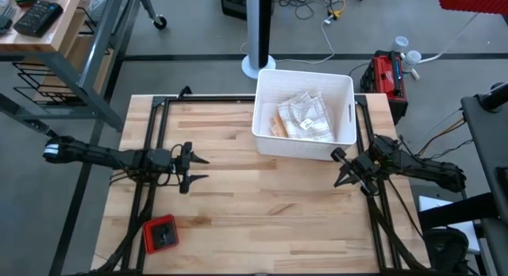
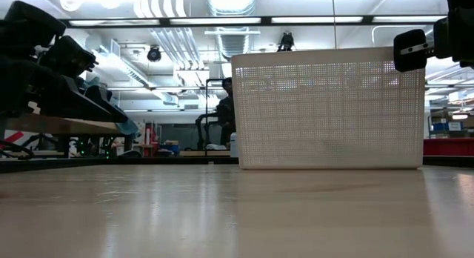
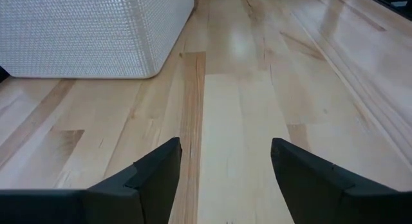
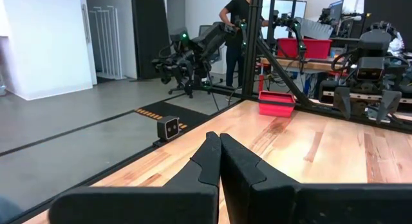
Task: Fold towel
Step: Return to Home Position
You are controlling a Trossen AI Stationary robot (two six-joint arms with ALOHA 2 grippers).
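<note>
Towels lie folded in the bin, untouched by either gripper. Left gripper: fingers spread wide, empty, over the table's left side. Right gripper: fingers pressed together on nothing, near the bin's right front corner. Folding looks done, so I judge the arms need only retract home, clear of the bin. The lower towel is mostly covered.

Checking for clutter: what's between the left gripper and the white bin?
Nothing: bare table between left gripper and white bin, shown in high view.
</note>
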